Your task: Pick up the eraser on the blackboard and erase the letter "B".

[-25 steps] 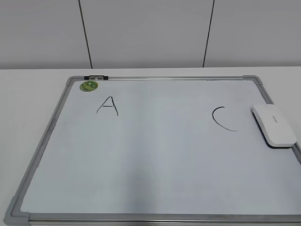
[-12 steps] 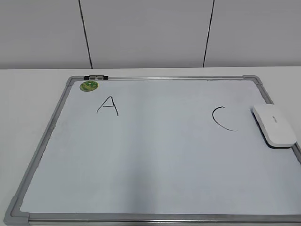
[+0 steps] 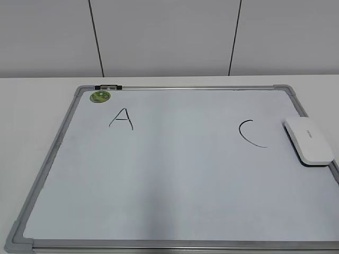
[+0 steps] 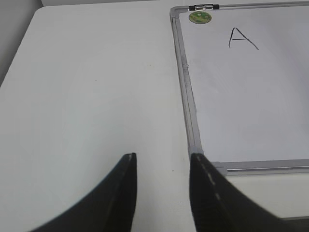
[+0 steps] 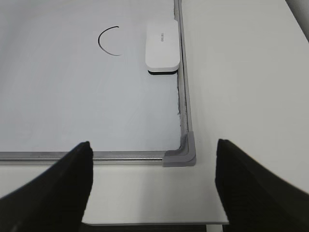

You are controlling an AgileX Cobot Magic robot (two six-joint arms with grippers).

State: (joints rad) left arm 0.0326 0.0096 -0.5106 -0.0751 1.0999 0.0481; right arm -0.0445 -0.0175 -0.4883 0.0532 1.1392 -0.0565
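Right gripper (image 5: 153, 181) fingers (image 5: 65, 181) spreading wide, empty; left gripper (image 4: 161, 191) parted narrowly, empty. Eraser (image 3: 309, 140) lying at blackboard (image 3: 50, 159) right edge, beside "C" (image 3: 251, 133). No "B" showing: erasing seemingly done, nothing left but withdrawing.

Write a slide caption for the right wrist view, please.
Open tool above the board's corner; white eraser lies by the frame, beside letter C.

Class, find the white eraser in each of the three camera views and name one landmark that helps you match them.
Exterior view: eraser at the blackboard's right edge.
Left wrist view: not in it.
Right wrist view: eraser upper middle, against the right frame.
Shared landmark: letter C, left of it.
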